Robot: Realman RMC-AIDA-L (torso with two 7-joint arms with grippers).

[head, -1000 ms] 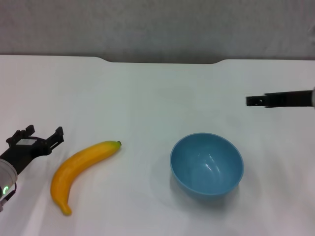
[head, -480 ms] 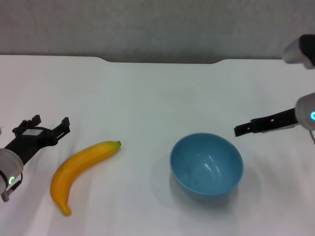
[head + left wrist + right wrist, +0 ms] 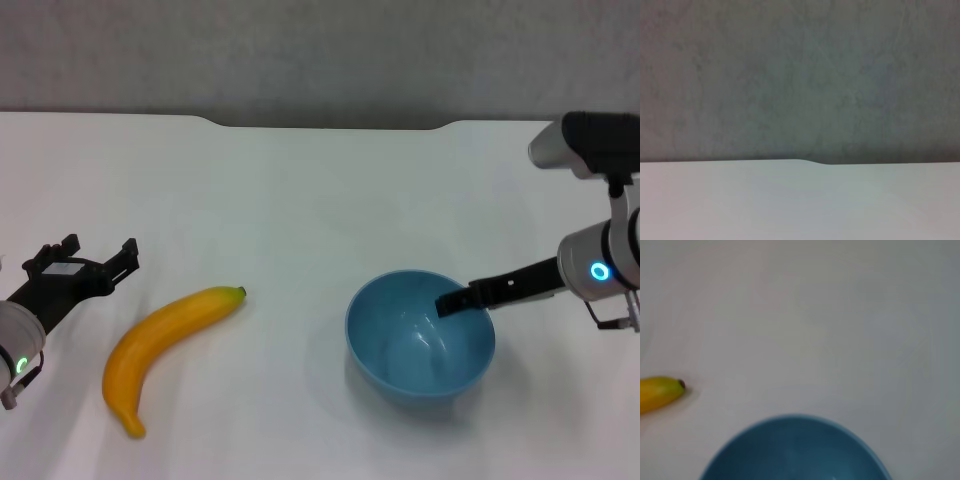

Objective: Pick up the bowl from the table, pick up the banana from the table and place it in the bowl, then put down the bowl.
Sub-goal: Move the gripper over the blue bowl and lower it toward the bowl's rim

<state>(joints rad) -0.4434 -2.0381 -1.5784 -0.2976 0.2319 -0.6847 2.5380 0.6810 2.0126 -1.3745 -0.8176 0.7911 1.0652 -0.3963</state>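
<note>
My right gripper reached over the bowl's rim to seize it, its grasp impossible to tell, while my spread-fingered left gripper waited beyond the banana, left of the bowl.

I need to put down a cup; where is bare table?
Free: the table behind the banana and the bowl, and the strip between them. Crowded: the bowl's right rim, where the right gripper reaches in.

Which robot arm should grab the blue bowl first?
Probably the right. The right gripper already reaches over the bowl at its rim, while the left gripper waits far off, beyond the banana.
</note>
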